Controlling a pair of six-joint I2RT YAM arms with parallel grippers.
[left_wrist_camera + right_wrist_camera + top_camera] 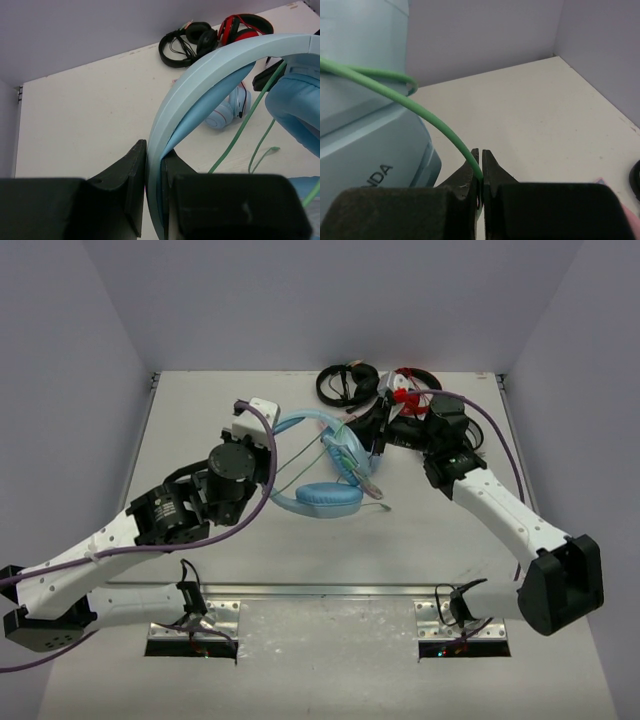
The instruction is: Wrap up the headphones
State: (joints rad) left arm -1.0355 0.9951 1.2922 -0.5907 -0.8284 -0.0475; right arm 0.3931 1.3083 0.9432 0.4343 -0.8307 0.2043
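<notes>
The light blue headphones hang in the air above mid-table, with one padded cup toward the front and the headband arching back to the left. My left gripper is shut on that headband, which runs between the two black fingers. The thin green cable crosses the headphones in several strands. My right gripper is shut on the green cable, which curves up and left past a blue cup housing. In the top view the right gripper sits just right of the headphones.
A black pair of headphones and a red-and-black pair lie at the back edge, close behind the right wrist. Another pale pair shows under the headband. Grey walls enclose the table on the left, back and right.
</notes>
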